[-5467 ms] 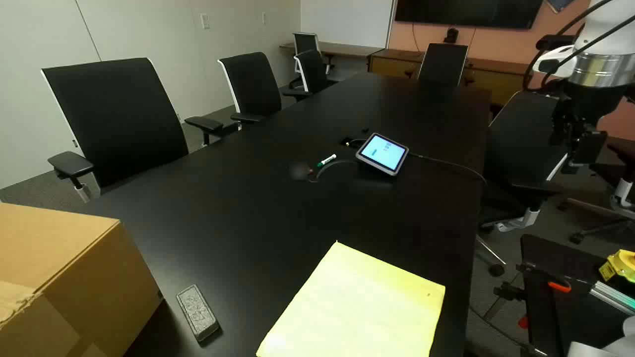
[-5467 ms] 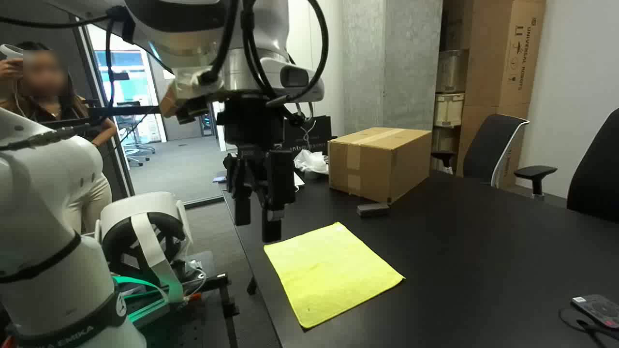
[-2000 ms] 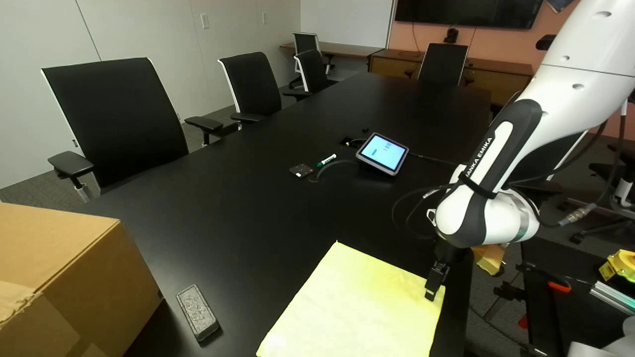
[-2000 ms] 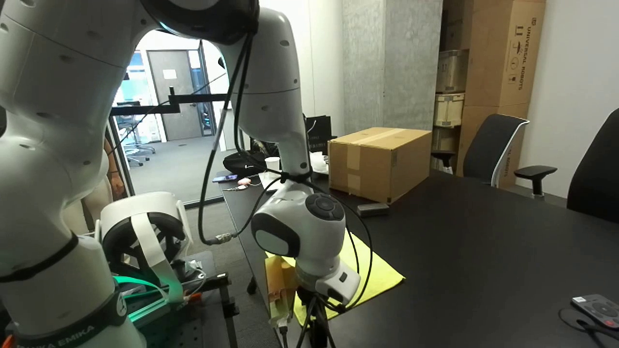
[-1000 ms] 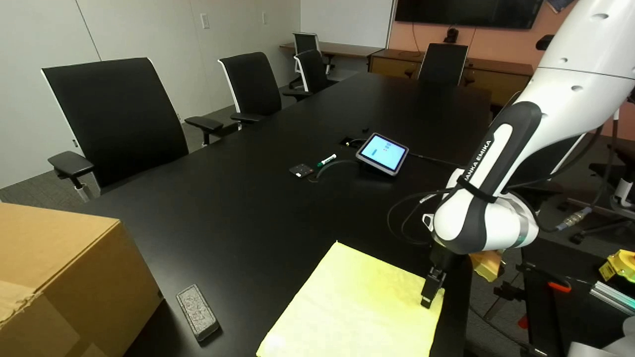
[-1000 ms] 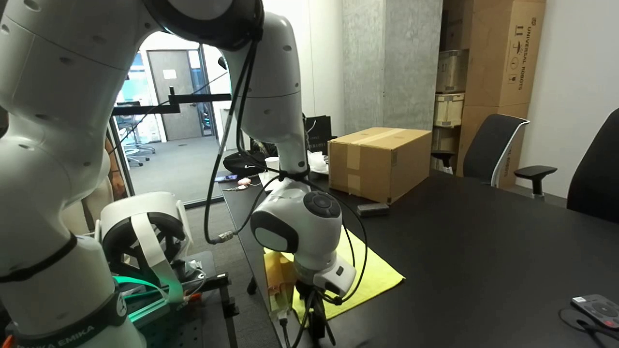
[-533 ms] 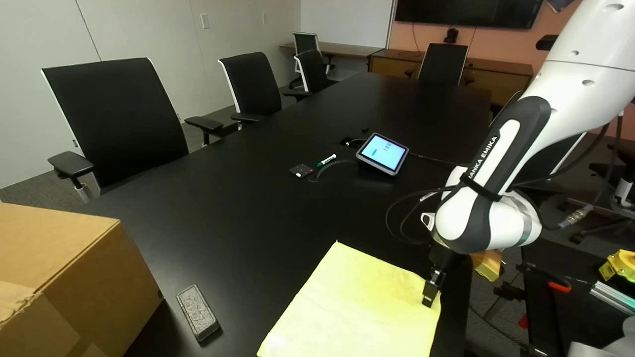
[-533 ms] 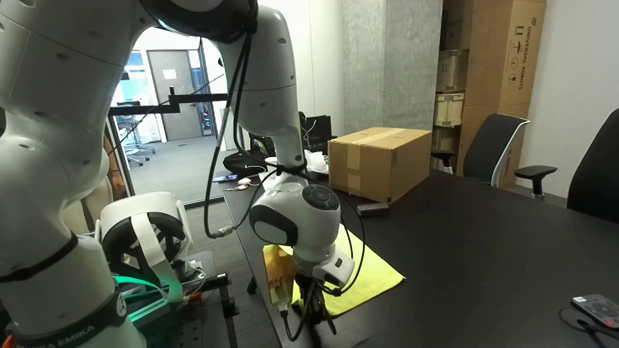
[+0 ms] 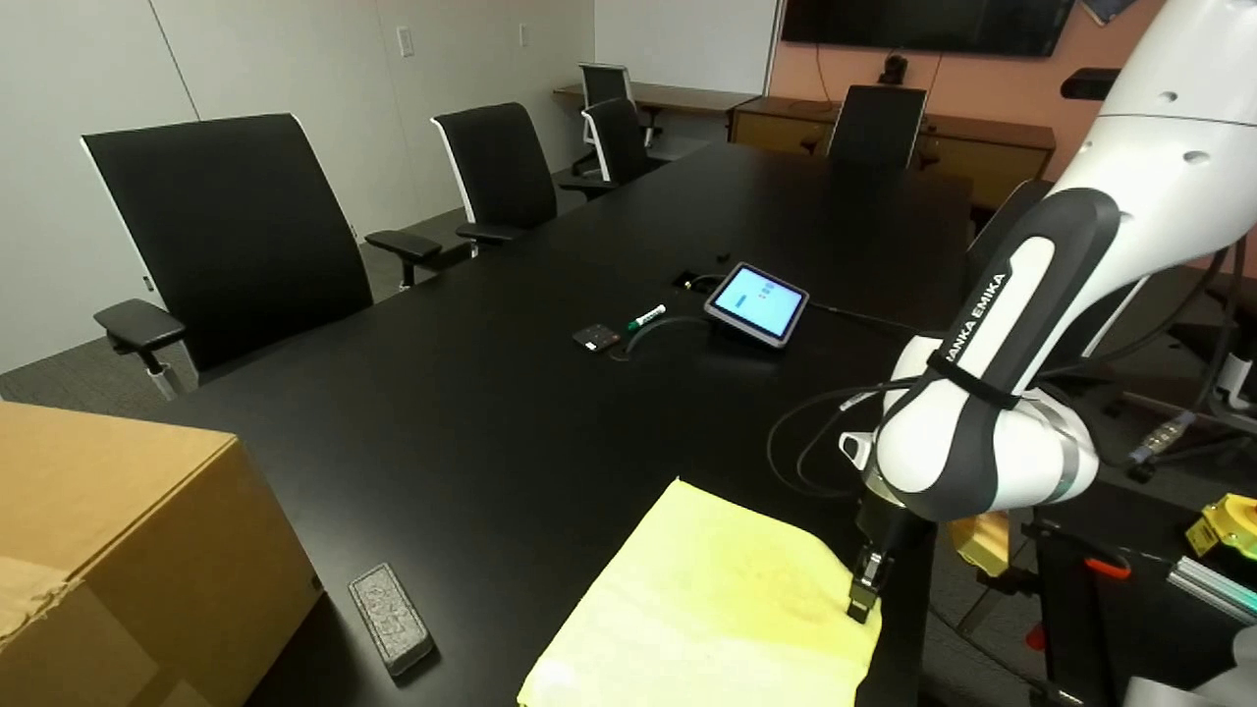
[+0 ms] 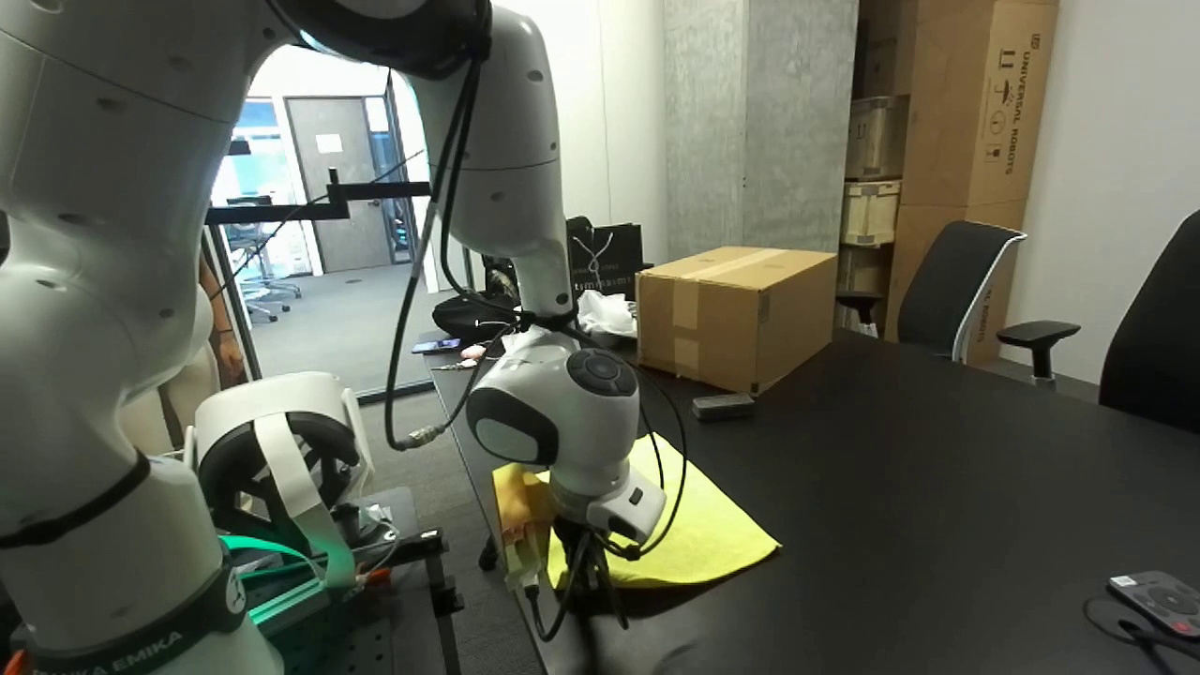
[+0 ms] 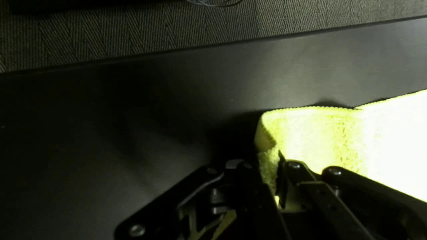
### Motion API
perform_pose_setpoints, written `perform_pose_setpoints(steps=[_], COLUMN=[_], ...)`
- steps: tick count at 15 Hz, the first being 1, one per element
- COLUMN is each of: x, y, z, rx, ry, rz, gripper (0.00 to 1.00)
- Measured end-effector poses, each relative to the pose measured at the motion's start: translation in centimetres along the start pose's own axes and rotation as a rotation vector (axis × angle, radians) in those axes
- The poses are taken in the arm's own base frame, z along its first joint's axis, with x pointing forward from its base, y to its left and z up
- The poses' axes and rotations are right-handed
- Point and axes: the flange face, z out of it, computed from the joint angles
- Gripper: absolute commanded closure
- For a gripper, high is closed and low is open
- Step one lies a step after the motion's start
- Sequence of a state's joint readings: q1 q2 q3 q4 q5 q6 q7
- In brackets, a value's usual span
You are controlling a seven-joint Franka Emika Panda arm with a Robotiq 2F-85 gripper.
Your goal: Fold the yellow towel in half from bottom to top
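Yellow towel [image 9: 687, 619], lying mostly flat on a black conference bench [image 9: 471, 462] and close to the bench's long edge. A white Franka Emika arm [image 9: 1169, 196] hangs over it from the right side of an exterior view, with the tool [image 9: 860, 609] down at the cloth beside one corner. In the wrist view the jaws are drawn together on a narrow tuck of cloth, so the tool appears to pinch the towel there.

The next move turns on this: the tool holds the towel's outer margin, and nearly all the cloth lies to one side of it, rightward in the wrist view. Near the pinch the cloth wrinkles, and in an exterior view the hem [image 10: 698, 574] bows upward, apparently off the bench. Which way the long axis runs cannot be told: part of the towel is cropped, part hidden by the arm.

The fold seems barely begun. Likely the tool must raise this margin and carry it over the body of the towel to the opposite edge; held near a single corner, the margin's other end could trail and leave the halves skewed. A cardboard box [image 10: 731, 319] stands on the bench beyond the towel, not touching it
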State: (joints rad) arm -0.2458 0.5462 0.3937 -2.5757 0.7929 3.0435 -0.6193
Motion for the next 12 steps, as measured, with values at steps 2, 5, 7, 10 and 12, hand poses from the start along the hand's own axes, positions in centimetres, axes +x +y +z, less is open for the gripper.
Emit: perform_pose_setpoints(steps=[2,5,7,10,12], x=[-0.6,-0.9,-0.6,-0.1,0.1], y=[-1.1,-2.2,-2.5,-2.5,-2.7], z=[0.2,0.0,-0.6,-1.7,-2.3], rx=[0.014,0.026,0.011,-0.027,-0.048], ry=[-0.006,0.004,0.035,0.09,0.122], rz=[-0.003,-0.009,-0.015,-0.02,-0.02], gripper=[0.87,0.88,0.88,0.88,0.88])
